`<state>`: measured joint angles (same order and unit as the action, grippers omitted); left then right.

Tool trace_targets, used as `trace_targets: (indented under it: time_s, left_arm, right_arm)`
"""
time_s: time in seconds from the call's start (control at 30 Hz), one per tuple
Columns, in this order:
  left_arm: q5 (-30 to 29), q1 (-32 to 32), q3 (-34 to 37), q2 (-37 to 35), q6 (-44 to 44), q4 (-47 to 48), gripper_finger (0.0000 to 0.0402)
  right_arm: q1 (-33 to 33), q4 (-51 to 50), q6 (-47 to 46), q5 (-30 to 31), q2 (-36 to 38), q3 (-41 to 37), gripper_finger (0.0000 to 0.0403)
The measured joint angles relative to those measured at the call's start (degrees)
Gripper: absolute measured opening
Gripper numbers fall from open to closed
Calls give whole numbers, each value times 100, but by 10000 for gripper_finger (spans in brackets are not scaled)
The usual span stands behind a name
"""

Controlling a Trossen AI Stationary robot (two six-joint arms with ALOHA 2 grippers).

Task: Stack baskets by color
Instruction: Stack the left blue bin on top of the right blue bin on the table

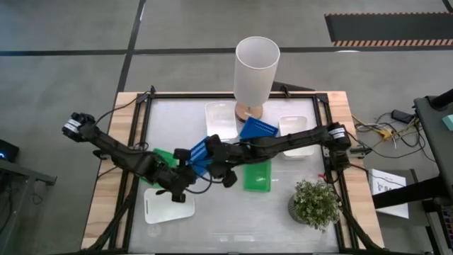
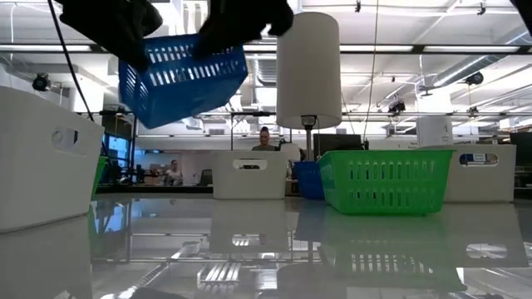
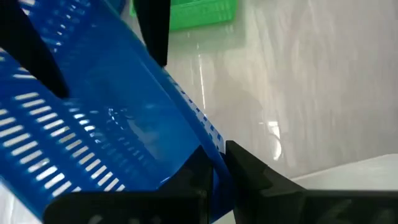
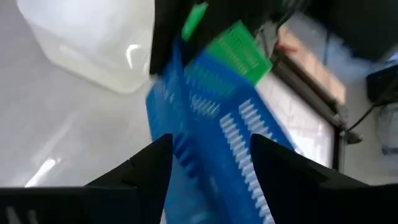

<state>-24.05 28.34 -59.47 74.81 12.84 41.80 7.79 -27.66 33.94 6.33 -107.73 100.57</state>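
A blue slotted basket hangs tilted above the table's middle, high in the low view. My left gripper is shut on its left end. My right gripper stands open at its right end, a finger on either side of the basket's wall. A second blue basket rests by the foot of the tall white cylinder. One green basket stands right of centre, and another lies under my left arm. White baskets stand at the back, the right and the near left. My left gripper pinches the blue basket's side wall at its rim, one finger inside the basket and one outside. It comes slanting down from the table's left. The basket is lifted clear and tilted. My right gripper: whether its open fingers touch the basket, I cannot tell.
A tall white cylinder stands on a wooden foot at the back centre. A potted plant stands at the near right. People sit in the room beyond the table.
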Motion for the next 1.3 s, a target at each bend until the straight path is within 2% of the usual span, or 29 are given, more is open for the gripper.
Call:
trace_targets:
  time_s: [0.13, 0.23, 0.4, 0.47, 0.5, 0.7, 0.87, 0.97, 1.17, 1.23, 1.3]
  left_arm:
    - [58, 22, 27, 7, -120, -217, 12]
    - [45, 15, 27, 7, -171, -233, 17]
    - [24, 27, 28, 62, -473, -555, 20]
    - [33, 26, 36, 85, -588, -644, 21]
    - [31, 26, 36, 90, -596, -665, 21]
    - [-22, 26, 51, 81, -282, -733, 35]
    - [-4, 28, 57, 36, -142, -776, 94]
    - [-87, 28, 49, -35, -281, -725, 134]
    - [-1064, 28, 94, -458, -431, -523, 173]
    - [-1694, 28, 99, -642, -543, -535, 175]
    - [-2576, 18, 99, -811, -766, -707, 175]
  right_arm:
    - [-32, -239, 100, -59, -37, 13, 193]
    - [-72, -390, -7, -175, -32, 20, 165]
    - [-94, -569, -243, -849, -32, 13, 70]
    - [-94, -606, -256, -976, -32, 9, 28]
    - [-94, -614, -260, -983, -32, 7, 21]
    - [-98, -671, -262, -981, -32, 7, 10]
    - [-103, -755, -201, -840, -13, 7, 9]
    - [-92, -881, -281, -522, 48, 7, 9]
    - [-88, -1546, -874, 125, 283, -1, 9]
    - [-87, -1691, -1123, 436, 355, -2, 9]
    - [-81, -1784, -1393, 884, 449, -2, 9]
